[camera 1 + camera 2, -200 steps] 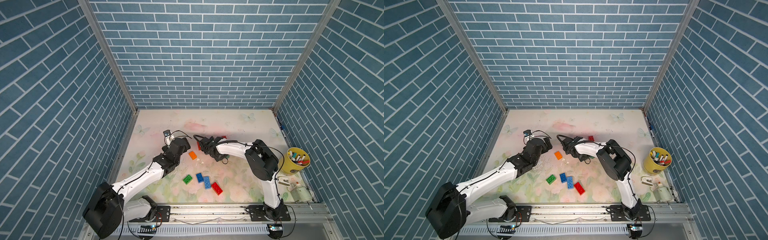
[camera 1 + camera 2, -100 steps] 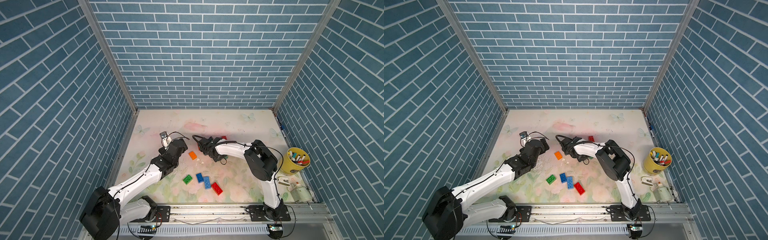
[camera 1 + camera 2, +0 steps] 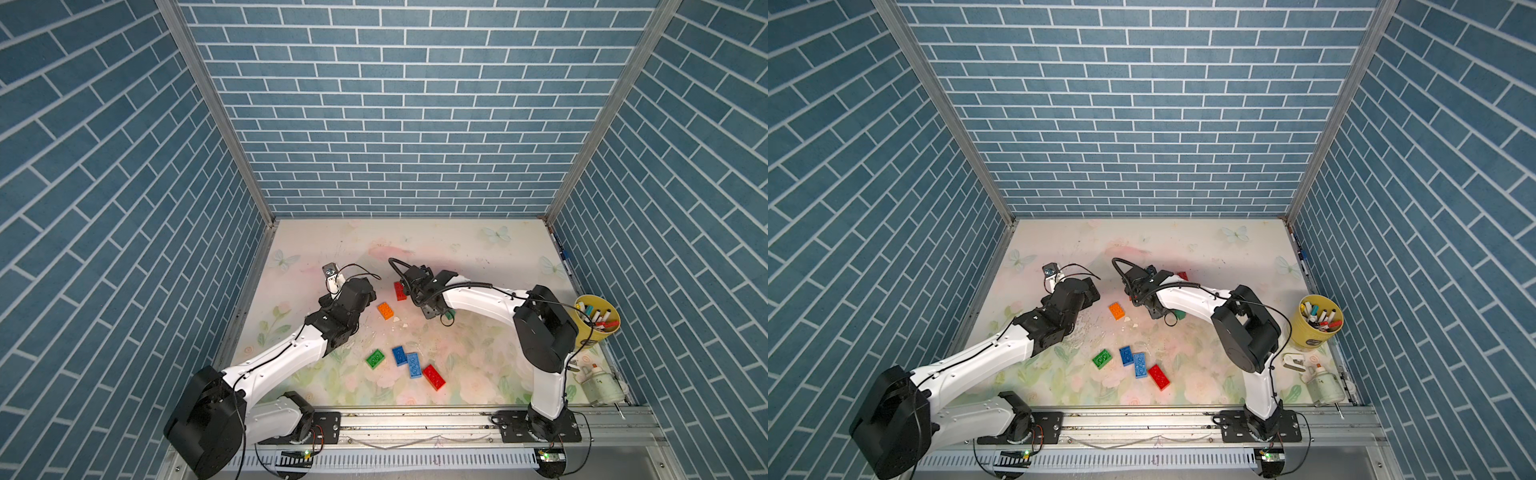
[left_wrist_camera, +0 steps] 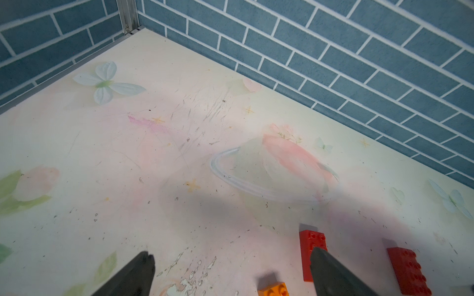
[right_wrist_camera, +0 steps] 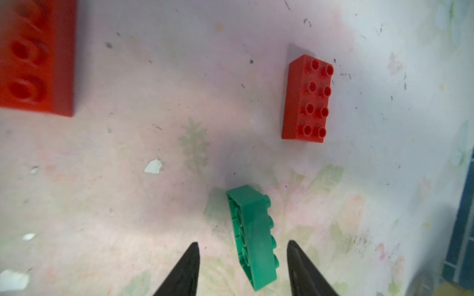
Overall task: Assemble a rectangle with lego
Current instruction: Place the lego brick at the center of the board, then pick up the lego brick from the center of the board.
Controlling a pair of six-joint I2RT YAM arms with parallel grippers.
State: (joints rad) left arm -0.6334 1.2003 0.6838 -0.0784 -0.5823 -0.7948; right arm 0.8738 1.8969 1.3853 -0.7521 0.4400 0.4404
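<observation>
My left fingers (image 4: 133,276) gaped empty; my right fingers (image 5: 184,271) hung apart astride the tipped green brick (image 5: 252,238), probably light, stiff, slick, best pinched across its long faces.

Bench (image 4: 128,166): matt printed floral sheet, scratched, speckled, chipped to white in spots.
Green brick (image 5: 254,235) and red brick (image 5: 306,100): smooth moulded plastic, slight sheen.
Walls (image 3: 415,104): matt, fine-grained brick-pattern panels.
Corner posts (image 3: 216,108): brushed bare metal.
Left arm (image 3: 282,357): glossy white shell, matt black joints.
Right end effector (image 5: 241,243) fingers (image 5: 184,271): matt black.
</observation>
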